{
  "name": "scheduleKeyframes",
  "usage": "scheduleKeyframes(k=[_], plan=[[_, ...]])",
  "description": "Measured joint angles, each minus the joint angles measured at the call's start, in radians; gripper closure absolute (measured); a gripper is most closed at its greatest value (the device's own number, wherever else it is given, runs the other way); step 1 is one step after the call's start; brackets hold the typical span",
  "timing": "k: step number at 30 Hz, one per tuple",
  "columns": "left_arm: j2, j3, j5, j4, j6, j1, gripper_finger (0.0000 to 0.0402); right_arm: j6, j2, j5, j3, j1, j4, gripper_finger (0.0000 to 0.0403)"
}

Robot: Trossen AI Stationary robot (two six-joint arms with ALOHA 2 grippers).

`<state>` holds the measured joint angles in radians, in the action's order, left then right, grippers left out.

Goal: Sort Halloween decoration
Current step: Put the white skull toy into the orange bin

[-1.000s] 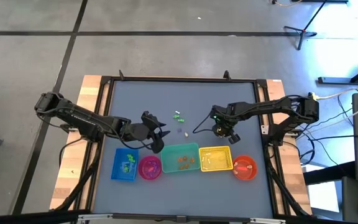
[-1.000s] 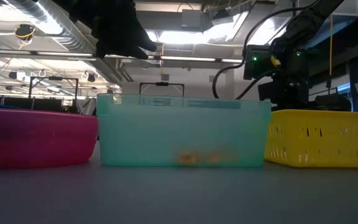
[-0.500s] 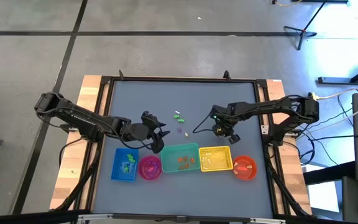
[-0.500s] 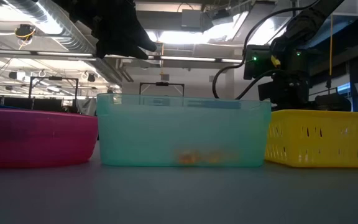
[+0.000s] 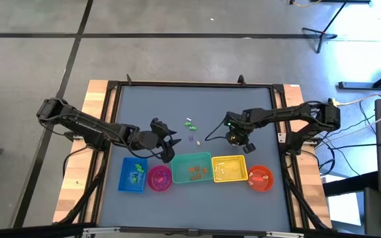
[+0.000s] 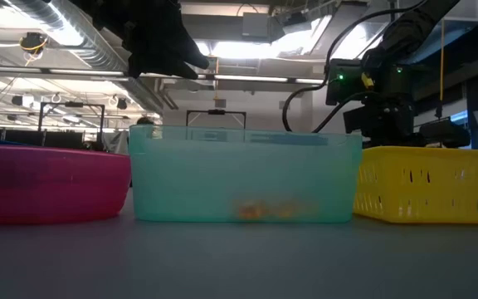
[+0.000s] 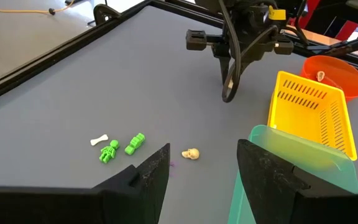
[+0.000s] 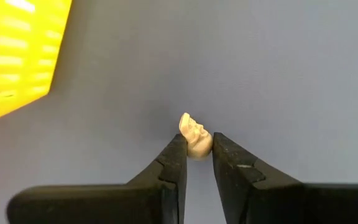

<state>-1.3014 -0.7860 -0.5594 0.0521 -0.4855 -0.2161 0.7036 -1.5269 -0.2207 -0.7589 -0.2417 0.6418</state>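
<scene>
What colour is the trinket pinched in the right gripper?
Cream-white: the trinket sits between the right gripper fingertips, clearest in the right wrist view.

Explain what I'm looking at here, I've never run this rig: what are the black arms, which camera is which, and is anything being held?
Two robot arms work at a grey table. One picture looks straight down, one sits at table height, and one rides on each wrist.

A row of containers: blue bin, pink bowl, teal bin, yellow basket, orange bowl.

Loose on the table: two green trinkets, a white bone and a cream skull.

The right gripper is shut on a small cream trinket, near the yellow basket. The left gripper is open and empty, by the teal bin.
</scene>
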Motion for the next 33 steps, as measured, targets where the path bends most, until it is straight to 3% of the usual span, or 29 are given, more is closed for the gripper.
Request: scheduleKeyframes(k=[14,23,33], plan=[[0.0,0.0,0.0,0.0,0.0,0.0,0.023,-0.005,0.066,0.001,-0.153,0.0,0.196,0.0338],[0.0,0.0,-0.001,-0.001,0.0,0.0,0.023,-0.176,0.159,-0.074,-0.182,0.002,0.326,0.0338],[0.0,0.0,-0.001,-0.001,0.0,0.0,0.023,-0.339,0.251,-0.111,-0.182,0.213,0.365,0.0338]])
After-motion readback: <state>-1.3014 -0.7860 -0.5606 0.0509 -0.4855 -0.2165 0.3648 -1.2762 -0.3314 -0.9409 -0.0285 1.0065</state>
